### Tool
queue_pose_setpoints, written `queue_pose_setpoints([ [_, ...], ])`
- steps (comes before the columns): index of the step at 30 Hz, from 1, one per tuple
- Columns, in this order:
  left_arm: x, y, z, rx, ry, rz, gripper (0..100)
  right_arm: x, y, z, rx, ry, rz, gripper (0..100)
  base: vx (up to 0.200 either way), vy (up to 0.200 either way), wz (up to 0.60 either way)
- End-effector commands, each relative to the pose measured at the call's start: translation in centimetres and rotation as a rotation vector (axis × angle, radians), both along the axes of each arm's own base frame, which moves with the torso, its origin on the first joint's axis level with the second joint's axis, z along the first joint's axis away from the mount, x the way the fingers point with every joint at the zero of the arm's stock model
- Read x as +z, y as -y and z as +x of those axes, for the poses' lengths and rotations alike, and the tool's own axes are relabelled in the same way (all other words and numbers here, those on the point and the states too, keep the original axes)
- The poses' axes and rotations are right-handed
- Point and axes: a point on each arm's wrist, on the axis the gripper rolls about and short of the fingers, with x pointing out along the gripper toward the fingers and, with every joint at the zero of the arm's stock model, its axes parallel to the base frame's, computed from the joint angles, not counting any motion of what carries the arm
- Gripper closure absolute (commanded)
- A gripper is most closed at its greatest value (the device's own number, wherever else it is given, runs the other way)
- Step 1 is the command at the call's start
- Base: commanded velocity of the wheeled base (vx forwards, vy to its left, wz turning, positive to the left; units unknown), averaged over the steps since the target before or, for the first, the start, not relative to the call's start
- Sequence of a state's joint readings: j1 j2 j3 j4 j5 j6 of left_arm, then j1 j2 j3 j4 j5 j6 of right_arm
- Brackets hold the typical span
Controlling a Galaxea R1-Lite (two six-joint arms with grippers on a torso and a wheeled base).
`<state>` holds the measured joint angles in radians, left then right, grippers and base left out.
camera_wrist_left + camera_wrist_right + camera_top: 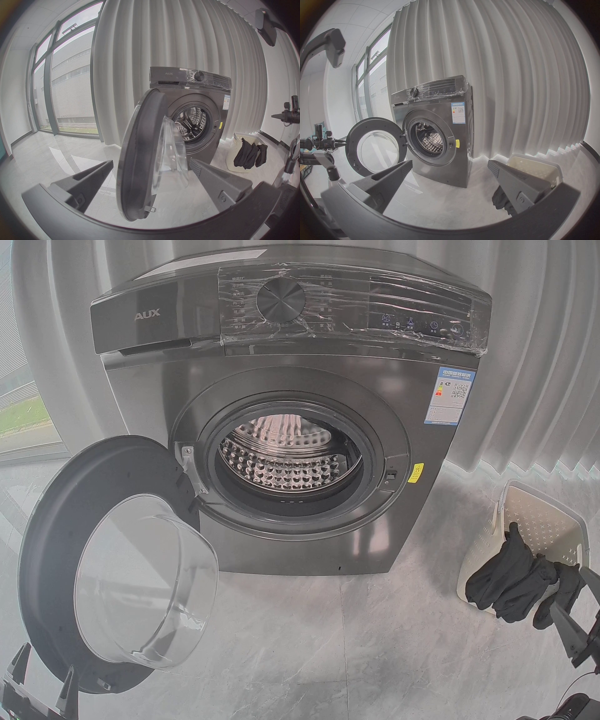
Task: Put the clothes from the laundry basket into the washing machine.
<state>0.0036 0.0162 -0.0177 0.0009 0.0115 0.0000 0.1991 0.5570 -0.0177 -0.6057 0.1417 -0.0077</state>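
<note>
Left gripper (44,668) and right gripper (567,590), both cut off at the edge, spread wide and empty. Black clothes (509,577) drape over the laundry basket (550,521) beside the open washing machine (281,377).

A pleated white curtain (537,365) is hung from ceiling to floor across the back of the room. The floor (350,640) is laid with pale grey marbled tiles, with thin joints seen between them. A tall window (72,81) with dark frames is set beside the curtain, on the left. Through it a grey building (73,97) and a strip of green grass (78,129) can be seen. The ceiling (378,15) is made up of white panels
</note>
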Motion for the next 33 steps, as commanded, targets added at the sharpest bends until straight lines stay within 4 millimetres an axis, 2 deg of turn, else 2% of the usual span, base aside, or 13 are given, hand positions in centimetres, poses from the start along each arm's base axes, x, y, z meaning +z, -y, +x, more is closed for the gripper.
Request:
queue_pose_setpoints([
  [1,-0.5,0.0,0.0,-0.001,-0.005,0.002,0,-3.4,0.9,-5.2,-0.070,0.128,0.012,0,0.000,0.000,0.00],
  [7,-0.5,0.0,0.0,0.000,-0.005,0.000,0,-4.3,1.0,-5.1,-0.097,0.034,0.002,0,0.000,0.000,0.00],
  [13,-0.5,0.0,0.0,0.000,-0.007,0.000,0,-5.6,1.2,-5.0,-0.221,-0.092,-0.025,0,0.000,0.000,0.00],
  [19,-0.5,0.0,0.0,0.000,-0.005,0.000,0,-5.5,1.4,-5.0,-0.305,-0.081,-0.031,0,0.000,0.000,0.00],
  [22,-0.5,0.0,0.0,0.000,-0.004,0.000,0,-5.3,1.4,-4.9,-0.317,-0.056,-0.062,0,0.000,-0.200,0.00],
  [29,-0.5,0.0,0.0,-0.001,-0.005,0.000,0,-4.7,1.4,-5.0,-0.345,0.004,-0.067,0,0.000,0.000,0.00],
  [33,-0.5,0.0,0.0,-0.001,-0.005,0.000,0,-5.4,1.4,-5.0,-0.340,-0.060,-0.069,0,0.000,0.000,0.00],
])
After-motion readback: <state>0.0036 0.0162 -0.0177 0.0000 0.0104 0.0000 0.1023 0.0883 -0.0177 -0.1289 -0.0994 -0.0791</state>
